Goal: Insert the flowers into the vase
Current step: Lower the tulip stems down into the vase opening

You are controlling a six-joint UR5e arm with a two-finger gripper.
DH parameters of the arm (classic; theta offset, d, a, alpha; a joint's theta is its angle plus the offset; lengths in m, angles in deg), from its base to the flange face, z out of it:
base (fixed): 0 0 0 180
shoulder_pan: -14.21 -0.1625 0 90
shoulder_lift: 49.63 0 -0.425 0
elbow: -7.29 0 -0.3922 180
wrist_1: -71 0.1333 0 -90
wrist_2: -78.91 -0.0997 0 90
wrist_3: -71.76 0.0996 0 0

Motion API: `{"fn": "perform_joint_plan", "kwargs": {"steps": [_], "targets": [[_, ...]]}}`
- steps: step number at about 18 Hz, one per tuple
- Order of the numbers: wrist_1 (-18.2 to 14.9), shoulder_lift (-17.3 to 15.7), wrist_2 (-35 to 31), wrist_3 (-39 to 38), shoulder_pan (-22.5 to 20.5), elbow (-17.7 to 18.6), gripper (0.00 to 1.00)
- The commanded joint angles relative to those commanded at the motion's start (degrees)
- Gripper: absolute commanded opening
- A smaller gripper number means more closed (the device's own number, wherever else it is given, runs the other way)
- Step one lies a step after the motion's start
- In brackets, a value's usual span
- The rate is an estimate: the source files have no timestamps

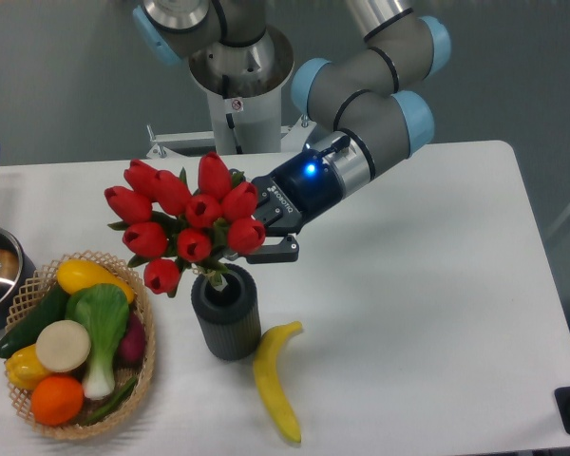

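Gripper [257,231] fingers clamped on flowers [182,221], stems entering vase [226,317]

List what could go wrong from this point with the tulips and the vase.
1. The flowers are wider than the mouth of the vase, and only the stem ends appear to reach into it; released now, the top-heavy bunch may tip out.
2. The gripper holds the bunch at a tilt, so pushing down could drag or topple the vase.
3. The banana lies close beside the vase, and a sliding vase may hit it.
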Motion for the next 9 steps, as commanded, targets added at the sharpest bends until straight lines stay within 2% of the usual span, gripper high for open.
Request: {"fn": "perform_joint_plan", "kwargs": {"steps": [9], "targets": [[0.00, 1.84, -0.09, 0.09, -0.27, 0.36, 0.27]]}}
